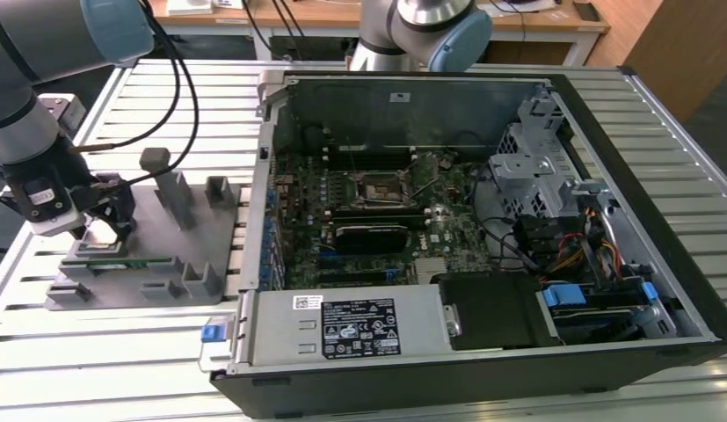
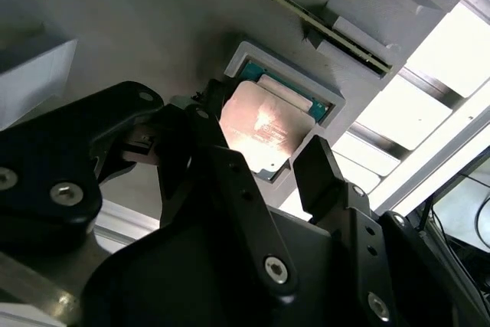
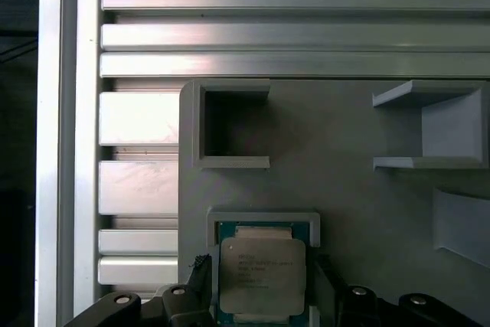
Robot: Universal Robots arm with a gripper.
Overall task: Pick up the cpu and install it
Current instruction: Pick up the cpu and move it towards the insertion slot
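The cpu (image 3: 262,269) is a flat square chip with a shiny silver top, lying in a shallow pocket of the grey fixture block (image 3: 352,189). In the second wrist view the cpu (image 2: 264,128) glows pale under the light. My gripper (image 3: 262,285) hangs just above it, open, with one black finger (image 2: 187,151) on each side of the chip and small gaps between. In the exterior view my gripper (image 1: 102,221) is low over the fixture block (image 1: 152,264) at the exterior view's left. The black socket frame (image 1: 379,186) sits mid-motherboard inside the open computer case (image 1: 644,220).
A green memory stick (image 1: 119,261) lies in a slot of the fixture block close to my gripper. Grey posts (image 1: 163,180) rise from the block. A second arm (image 1: 422,35) stands behind the case. The slatted aluminium table (image 1: 105,352) surrounds everything.
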